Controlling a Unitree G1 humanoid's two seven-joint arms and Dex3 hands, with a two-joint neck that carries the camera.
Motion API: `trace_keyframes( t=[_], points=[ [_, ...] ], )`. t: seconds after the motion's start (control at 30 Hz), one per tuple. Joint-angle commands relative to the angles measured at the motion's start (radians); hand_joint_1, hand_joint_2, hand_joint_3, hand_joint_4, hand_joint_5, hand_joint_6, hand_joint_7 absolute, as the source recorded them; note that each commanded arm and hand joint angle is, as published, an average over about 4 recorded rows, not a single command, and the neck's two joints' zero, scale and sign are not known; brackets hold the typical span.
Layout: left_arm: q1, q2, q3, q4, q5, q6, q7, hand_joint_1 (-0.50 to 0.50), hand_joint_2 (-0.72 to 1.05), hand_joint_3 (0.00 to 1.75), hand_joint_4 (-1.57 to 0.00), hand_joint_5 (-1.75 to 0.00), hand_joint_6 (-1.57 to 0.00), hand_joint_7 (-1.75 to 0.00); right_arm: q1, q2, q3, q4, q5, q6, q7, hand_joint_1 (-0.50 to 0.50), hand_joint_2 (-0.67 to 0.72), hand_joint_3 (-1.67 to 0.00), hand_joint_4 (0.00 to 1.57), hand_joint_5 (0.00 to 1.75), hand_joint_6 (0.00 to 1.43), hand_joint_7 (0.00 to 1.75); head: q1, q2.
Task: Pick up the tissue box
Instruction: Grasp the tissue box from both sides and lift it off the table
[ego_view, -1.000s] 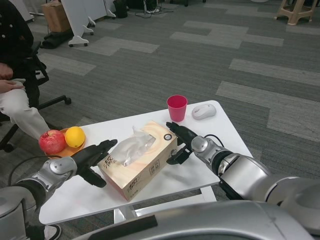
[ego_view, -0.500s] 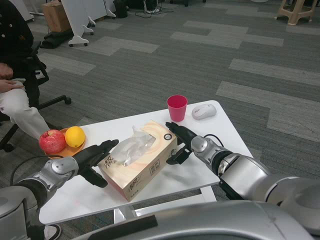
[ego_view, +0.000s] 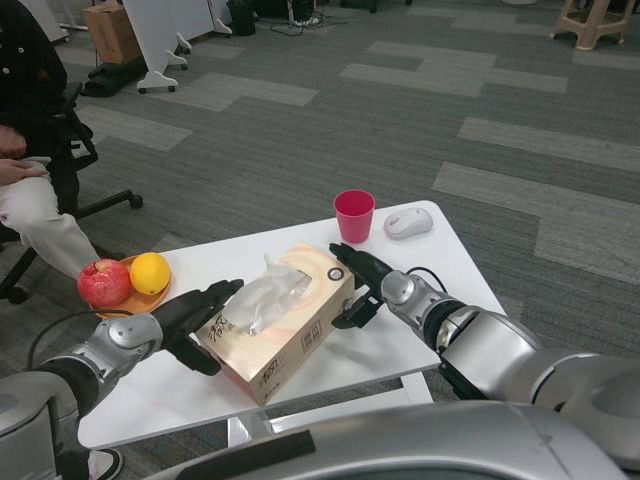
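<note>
A tan tissue box (ego_view: 278, 322) with white tissue sticking out of its top lies slantwise in the middle of the white table (ego_view: 430, 255). My left hand (ego_view: 196, 312) presses against its left end with fingers stretched along the side. My right hand (ego_view: 358, 280) presses against its right end, fingers spread over the corner. The box is clamped between both hands; I cannot tell whether its underside has left the tabletop.
A pink cup (ego_view: 353, 215) and a white mouse (ego_view: 407, 223) stand at the table's far right. An orange plate (ego_view: 140, 298) with a red apple (ego_view: 104, 282) and a yellow fruit (ego_view: 150, 273) sits at the left edge. A person (ego_view: 30, 120) sits on a chair at far left.
My left hand has slid a little further right and up along the box's end. The box has shifted slightly with it. My right hand has barely moved.
</note>
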Motion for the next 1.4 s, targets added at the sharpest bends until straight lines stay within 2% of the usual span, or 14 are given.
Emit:
trace_keyframes(
  t=[0.03,0.1,1.4],
  points=[
    [-0.023,-0.007,-0.002,0.004,-0.012,0.005,0.013,0.50,0.96,0.09,-0.15,0.00,0.00,0.00,-0.006,0.002,0.005,-0.017,-0.001,-0.009,0.007,0.17,-0.35,-0.63,0.00,1.70,0.00,0.00,0.001,0.001],
    [-0.023,-0.007,-0.002,0.004,-0.020,0.004,0.016,0.50,0.96,0.09,-0.15,0.00,0.00,0.00,-0.006,0.002,0.007,-0.018,-0.001,-0.009,0.007,0.17,-0.35,-0.63,0.00,1.75,0.00,0.00,0.002,0.002],
    [-0.023,-0.013,0.026,-0.025,-0.082,-0.025,0.019,0.50,0.96,0.09,-0.15,0.00,0.00,0.00,0.024,0.002,-0.001,-0.078,0.000,-0.014,0.007,0.17,-0.35,-0.65,0.00,1.75,0.00,0.00,-0.003,0.012]
  ],
)
